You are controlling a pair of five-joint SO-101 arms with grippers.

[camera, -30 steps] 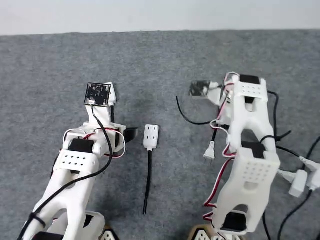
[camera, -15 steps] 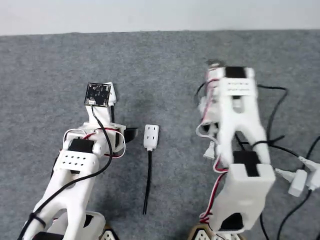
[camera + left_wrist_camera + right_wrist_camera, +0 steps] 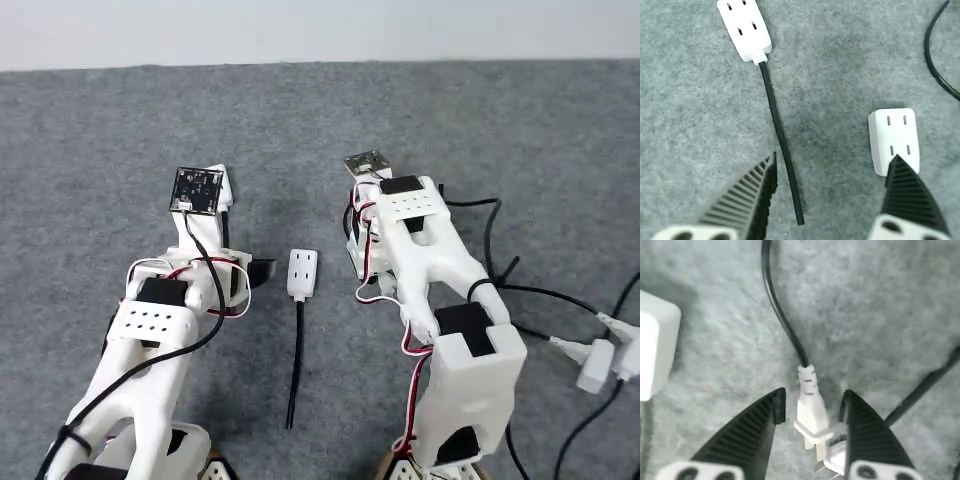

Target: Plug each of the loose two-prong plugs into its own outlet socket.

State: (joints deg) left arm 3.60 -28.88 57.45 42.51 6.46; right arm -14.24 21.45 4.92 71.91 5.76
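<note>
Grey felt worktop [image 3: 100, 130], two arms side by side. From the high view we note one white outlet socket [image 3: 302, 272] lying flat between the left arm [image 3: 150, 330] and the right arm [image 3: 440, 300], its black cord [image 3: 296, 360] running toward the near edge. Left end effector [image 3: 835, 157]: wide open, holding nothing. Its wrist view shows two sockets, a corded socket [image 3: 744, 27] whose lead [image 3: 780, 140] passes between the fingers, close to one of them, and a second socket [image 3: 892, 137] just beside the other fingertip [image 3: 900, 172]. The second of these is the one seen from above between the arms. A black cable loop [image 3: 935, 65] lies beyond the second socket. Right end effector [image 3: 813, 390]: narrow, its fingers either side of a white two-prong plug [image 3: 812, 420], with worktop visible between each tip and the plug body. The plug cable [image 3: 782, 315] leads away from the fingers, and a white block [image 3: 652, 352] sits off to one side. A cluster of white connectors [image 3: 598, 362] with black leads lies at the right edge.
</note>
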